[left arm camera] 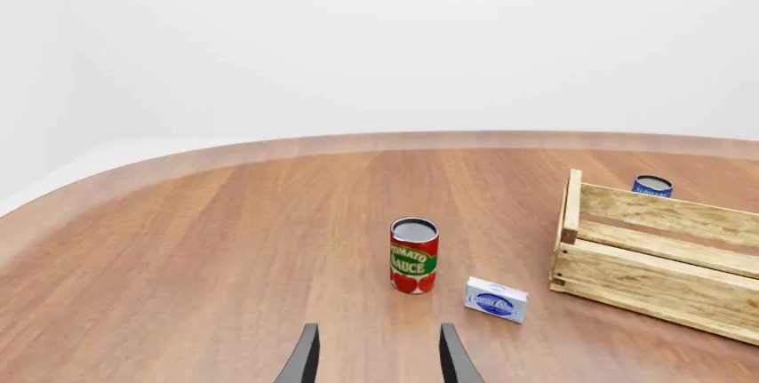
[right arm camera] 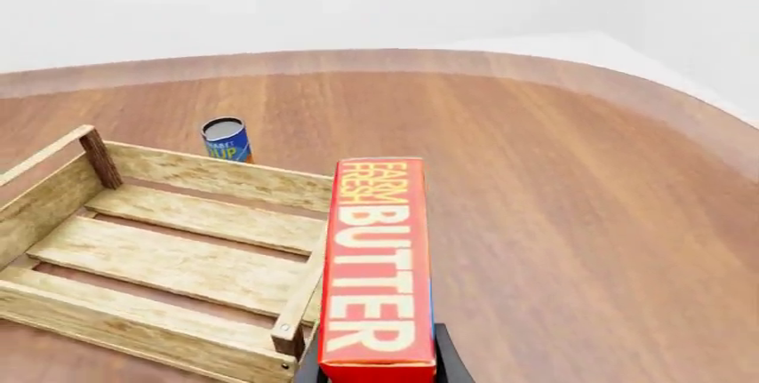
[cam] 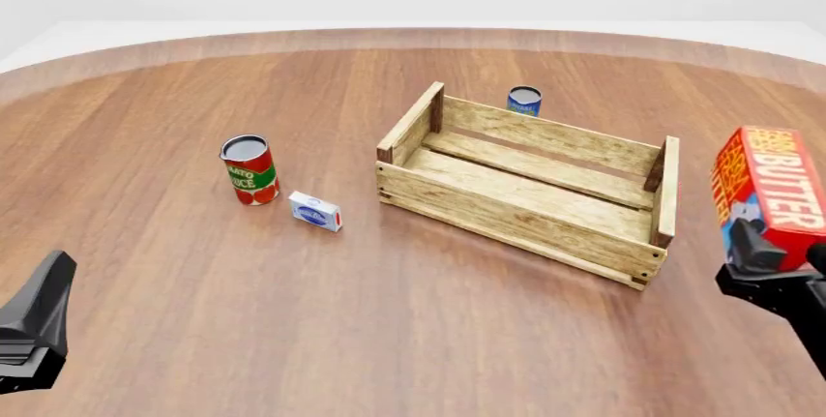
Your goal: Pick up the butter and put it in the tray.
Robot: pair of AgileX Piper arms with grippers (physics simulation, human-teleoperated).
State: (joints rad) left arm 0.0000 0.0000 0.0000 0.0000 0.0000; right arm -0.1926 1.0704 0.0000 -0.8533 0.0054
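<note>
The butter (cam: 775, 190), a red-orange carton with white "BUTTER" lettering, is held off the table just right of the tray's right end. My right gripper (cam: 779, 254) is shut on its lower part. In the right wrist view the butter (right arm camera: 377, 259) stands between the fingers, beside the tray's near corner post (right arm camera: 284, 334). The tray (cam: 516, 219) is a light wooden slat crate in mid-table, with nothing in it; it also shows in the left wrist view (left arm camera: 664, 267). My left gripper (cam: 45, 306) sits low at the front left, open and empty (left arm camera: 377, 361).
A tomato sauce can (cam: 250, 170) stands left of the tray, with a small white-and-blue box (cam: 315, 212) beside it. A blue can (cam: 523, 101) stands behind the tray's far wall. The round wooden table's edge curves along the back.
</note>
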